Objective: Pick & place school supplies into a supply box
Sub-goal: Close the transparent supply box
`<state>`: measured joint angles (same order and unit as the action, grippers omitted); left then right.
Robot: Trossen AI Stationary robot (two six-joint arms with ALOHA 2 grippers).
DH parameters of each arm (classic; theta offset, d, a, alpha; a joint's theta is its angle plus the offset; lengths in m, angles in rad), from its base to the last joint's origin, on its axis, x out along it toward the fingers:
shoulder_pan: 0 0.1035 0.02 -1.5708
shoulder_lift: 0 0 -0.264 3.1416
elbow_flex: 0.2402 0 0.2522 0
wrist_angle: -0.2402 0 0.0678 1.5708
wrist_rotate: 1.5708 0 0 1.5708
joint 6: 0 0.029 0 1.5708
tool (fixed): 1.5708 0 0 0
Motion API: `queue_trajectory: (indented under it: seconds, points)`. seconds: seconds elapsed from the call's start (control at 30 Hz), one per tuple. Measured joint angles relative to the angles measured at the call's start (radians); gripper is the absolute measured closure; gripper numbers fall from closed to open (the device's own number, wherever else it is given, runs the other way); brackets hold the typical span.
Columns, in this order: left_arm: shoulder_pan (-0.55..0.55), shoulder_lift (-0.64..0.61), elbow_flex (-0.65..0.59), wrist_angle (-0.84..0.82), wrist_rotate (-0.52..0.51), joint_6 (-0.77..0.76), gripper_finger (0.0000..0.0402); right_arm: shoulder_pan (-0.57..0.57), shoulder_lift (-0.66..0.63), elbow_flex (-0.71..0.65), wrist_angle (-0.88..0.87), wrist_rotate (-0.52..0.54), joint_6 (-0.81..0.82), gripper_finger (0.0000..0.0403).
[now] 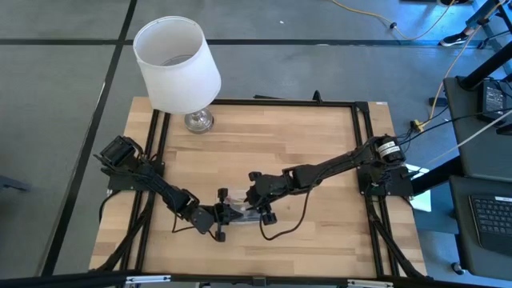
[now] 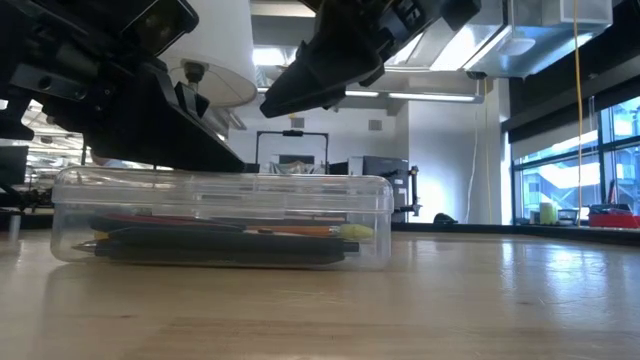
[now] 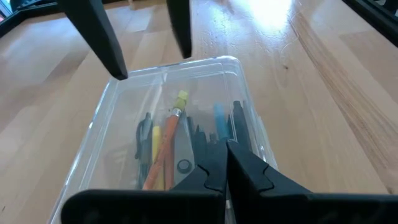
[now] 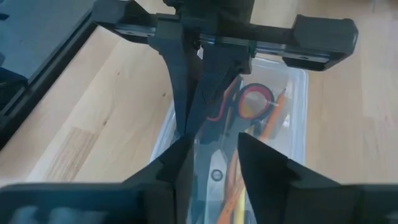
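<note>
While both claws crowd the box (image 1: 238, 210), note how it lies: its long axis runs across the counter (image 1: 264, 152) from one arm to the other, near the front edge. Your left claw (image 3: 224, 163) hangs over its own end, fingers pressed together and empty. Your right claw (image 4: 214, 155) hangs over the opposite end, fingers slightly parted, holding nothing. Pencils (image 3: 163, 146) and scissors (image 4: 252, 102) lie lengthwise inside. Your left claw is nearer.
</note>
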<state>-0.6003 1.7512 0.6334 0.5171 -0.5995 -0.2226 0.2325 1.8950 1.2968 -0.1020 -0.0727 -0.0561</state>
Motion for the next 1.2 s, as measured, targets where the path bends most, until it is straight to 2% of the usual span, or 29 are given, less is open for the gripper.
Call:
queue_trajectory:
  seconds: [0.3,0.43,0.57,0.83,1.2]
  points:
    - [0.0,0.0,0.0,0.0,0.0,0.0,0.0398,0.0,0.0,0.0,-0.002,0.001,0.019,0.0158]
    - [0.0,0.0,0.0,0.0,0.0,0.0,0.0398,0.002,0.002,0.002,-0.018,0.001,0.022,0.0129]
    - [0.0,0.0,0.0,0.002,0.001,0.0,0.0398,0.002,0.031,0.003,-0.031,0.004,0.027,0.0121]
    - [0.0,0.001,-0.001,0.003,0.006,0.0,0.0398,0.002,0.083,0.003,-0.048,0.091,0.025,0.0121]
    - [-0.001,-0.013,-0.002,0.002,0.018,0.031,0.0398,0.003,0.112,0.009,-0.069,0.106,0.026,0.0121]
